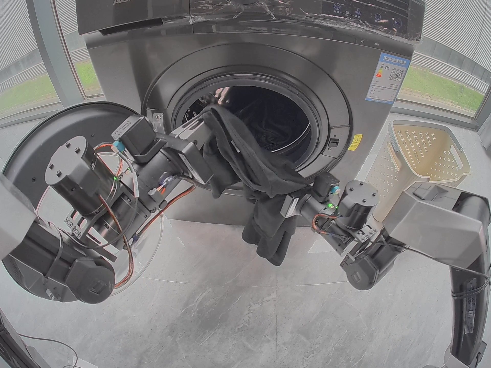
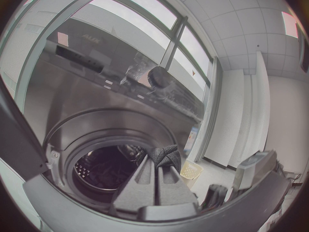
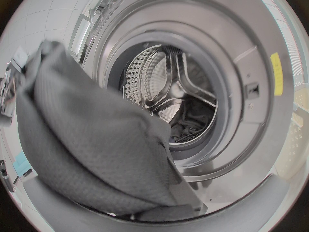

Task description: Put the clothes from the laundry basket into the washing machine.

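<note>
A black garment (image 1: pixel 258 172) stretches across the mouth of the washing machine (image 1: pixel 153 62), slung between both arms along the lower edge of the opening. The left gripper (image 2: pixel 157 169), at about 9 o'clock on the opening, is clenched on a bunch of the cloth with its fingertips pressed together. The right gripper (image 1: pixel 290 205), near 5 o'clock and just below the rim, lies buried under the fabric, and whether it grips cannot be told. The garment's loose end hangs down the machine's front. More dark clothes (image 3: pixel 193 120) lie inside the drum (image 3: pixel 154 78). The door (image 1: pixel 76 121) stands open at 9 o'clock. The laundry basket (image 1: pixel 427 152) sits at 3 o'clock of the machine.
</note>
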